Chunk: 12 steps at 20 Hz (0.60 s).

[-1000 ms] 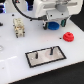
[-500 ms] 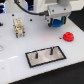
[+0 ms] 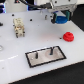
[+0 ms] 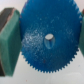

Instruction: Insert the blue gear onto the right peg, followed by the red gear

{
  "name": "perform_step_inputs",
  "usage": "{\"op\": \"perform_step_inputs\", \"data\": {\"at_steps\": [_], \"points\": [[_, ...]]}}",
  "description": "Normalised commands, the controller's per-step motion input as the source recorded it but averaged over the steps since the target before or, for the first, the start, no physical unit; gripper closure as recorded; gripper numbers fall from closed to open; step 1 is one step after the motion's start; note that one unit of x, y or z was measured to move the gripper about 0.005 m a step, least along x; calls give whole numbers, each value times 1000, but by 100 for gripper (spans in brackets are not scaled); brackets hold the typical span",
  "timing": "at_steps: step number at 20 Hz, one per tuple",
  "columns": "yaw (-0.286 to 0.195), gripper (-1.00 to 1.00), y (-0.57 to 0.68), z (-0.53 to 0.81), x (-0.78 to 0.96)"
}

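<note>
My gripper (image 3: 60,19) hangs above the white table at the back of the exterior view's right side, shut on the blue gear (image 3: 60,20). In the wrist view the blue gear (image 4: 47,40) fills the picture, its centre hole showing, clamped between green pads (image 4: 9,37). The red gear (image 3: 68,36) lies on the table below and to the right of the gripper. The grey plate (image 3: 46,58) with a black border lies nearer the front. Its right peg (image 3: 51,50) stands upright and bare, below and left of the held gear.
The plate's other peg (image 3: 37,54) rises on its left side. A small tan wooden object (image 3: 19,27) stands at the back left. Dark equipment and cables line the table's far edge (image 3: 30,9).
The gripper has shifted a little toward the exterior view's right, carrying the blue gear with it. The red gear and the plate have stayed put.
</note>
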Motion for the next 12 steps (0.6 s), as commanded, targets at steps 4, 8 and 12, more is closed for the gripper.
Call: {"op": "perform_step_inputs", "data": {"at_steps": [4,8,12], "points": [[0,100,-263,414,826],[0,100,-244,377,835],[0,100,-188,354,856]]}}
